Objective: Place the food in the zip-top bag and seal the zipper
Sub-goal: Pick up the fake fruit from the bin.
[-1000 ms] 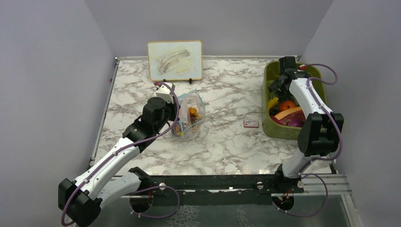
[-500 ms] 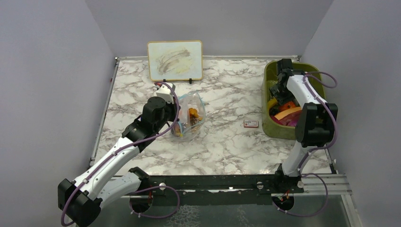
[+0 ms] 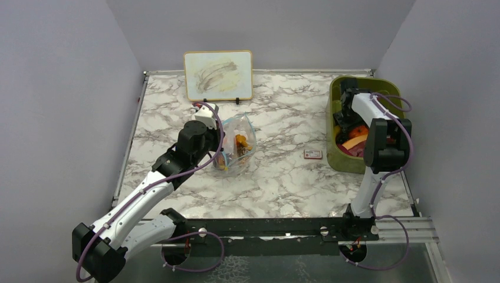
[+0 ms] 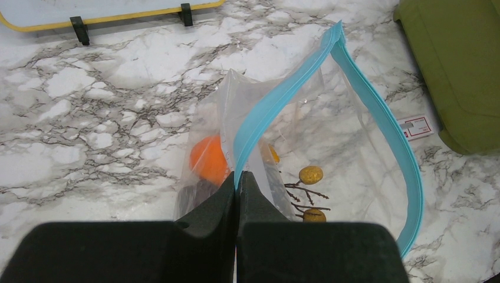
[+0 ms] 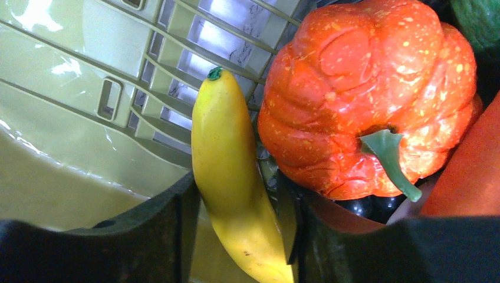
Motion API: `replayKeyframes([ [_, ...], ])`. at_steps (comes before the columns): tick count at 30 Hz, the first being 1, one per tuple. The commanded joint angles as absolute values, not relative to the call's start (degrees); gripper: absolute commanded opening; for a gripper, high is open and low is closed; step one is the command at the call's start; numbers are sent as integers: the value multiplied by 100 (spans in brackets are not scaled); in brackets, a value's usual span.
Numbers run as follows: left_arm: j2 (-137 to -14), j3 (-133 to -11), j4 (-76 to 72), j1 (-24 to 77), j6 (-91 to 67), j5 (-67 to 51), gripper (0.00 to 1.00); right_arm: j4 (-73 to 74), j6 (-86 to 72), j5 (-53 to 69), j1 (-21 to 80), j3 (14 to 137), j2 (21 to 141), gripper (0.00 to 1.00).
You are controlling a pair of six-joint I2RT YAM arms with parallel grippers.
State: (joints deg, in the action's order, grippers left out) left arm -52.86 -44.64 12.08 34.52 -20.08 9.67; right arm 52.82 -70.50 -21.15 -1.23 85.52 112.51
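Note:
The clear zip-top bag (image 3: 239,144) stands on the marble table with its mouth open. My left gripper (image 4: 237,175) is shut on the light-blue zipper (image 4: 277,103) at the bag's near rim. An orange piece (image 4: 207,159) and a dark piece (image 4: 194,194) of food lie inside. My right gripper (image 5: 239,188) reaches down into the olive-green bin (image 3: 333,154). Its fingers press both sides of the yellow banana (image 5: 227,147), which still lies on the bin's floor. A red-orange pumpkin (image 5: 365,94) lies right beside the banana, with a green piece (image 5: 479,17) behind it.
A small red-and-white card (image 3: 313,154) lies on the table between the bag and the bin. A framed board (image 3: 218,75) leans against the back wall. The bin's slotted floor (image 5: 177,65) is under the banana.
My right arm has swung left and lower into the bin, and its jaws have narrowed onto the banana. The left arm and the bag have not moved.

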Motion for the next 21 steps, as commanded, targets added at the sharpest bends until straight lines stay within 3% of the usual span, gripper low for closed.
replayKeyframes([
  [1,-5161,-4530,1222,3459,-2095,916,0,4899,-7030,-2114,-149,8607,11209,40],
  [4,-5136,-4518,1223,3454,-2101,947,0,4706,-6823,-2049,-149,8534,11096,28],
  [15,-4970,-4381,1101,3459,-2090,1042,0,4170,-6155,-2000,-149,8515,10535,21],
  [21,-4828,-4235,1180,3462,-2124,887,0,3416,-5840,-2094,-146,7734,9845,18],
])
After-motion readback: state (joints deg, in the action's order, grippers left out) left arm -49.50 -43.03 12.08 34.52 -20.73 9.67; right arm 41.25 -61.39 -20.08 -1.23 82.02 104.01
